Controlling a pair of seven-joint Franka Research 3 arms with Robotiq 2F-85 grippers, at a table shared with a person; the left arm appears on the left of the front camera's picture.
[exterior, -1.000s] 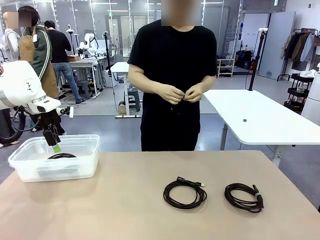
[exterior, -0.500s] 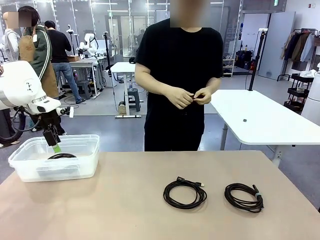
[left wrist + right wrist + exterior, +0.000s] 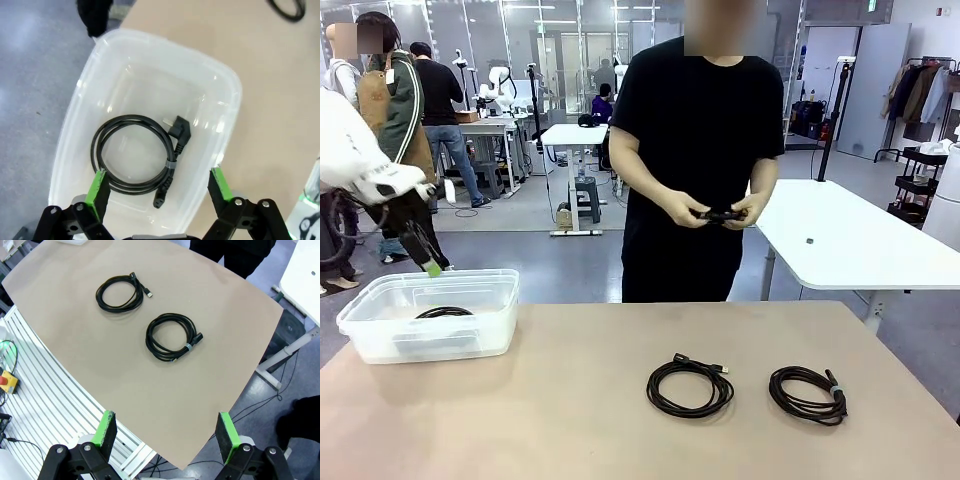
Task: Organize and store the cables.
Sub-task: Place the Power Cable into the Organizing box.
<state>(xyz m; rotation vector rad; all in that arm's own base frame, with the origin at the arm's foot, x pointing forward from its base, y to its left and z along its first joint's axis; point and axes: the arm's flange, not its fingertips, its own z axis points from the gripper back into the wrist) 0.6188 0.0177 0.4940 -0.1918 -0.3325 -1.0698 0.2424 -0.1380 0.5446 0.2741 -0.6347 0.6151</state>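
Front view: a clear plastic bin (image 3: pixel 430 285) sits on a tan table (image 3: pixel 570 420), with the left gripper (image 3: pixel 430 262) hovering just above its rim; left wrist view: that claw's green-padded jaws are spread wide and hold nothing, and straight below them, on the bin's floor, lies one coiled black cable (image 3: pixel 169 165) bound by a tie; two more coils lie on the table well away from the bin, the middle coil (image 3: pixel 655 392) nearer to it and the far coil (image 3: pixel 780 390) beyond; right wrist view: the right gripper (image 3: pixel 166 420) hangs high, off to the side of those two coils, also spread and empty; across the table from the bin, a person's hands (image 3: pixel 715 210) hold something small and dark, too small to identify; likely risks: the middle coil shows no tie, so a pinch on one strand could let it unwind, and a dangling plug could snag on the bin's rim
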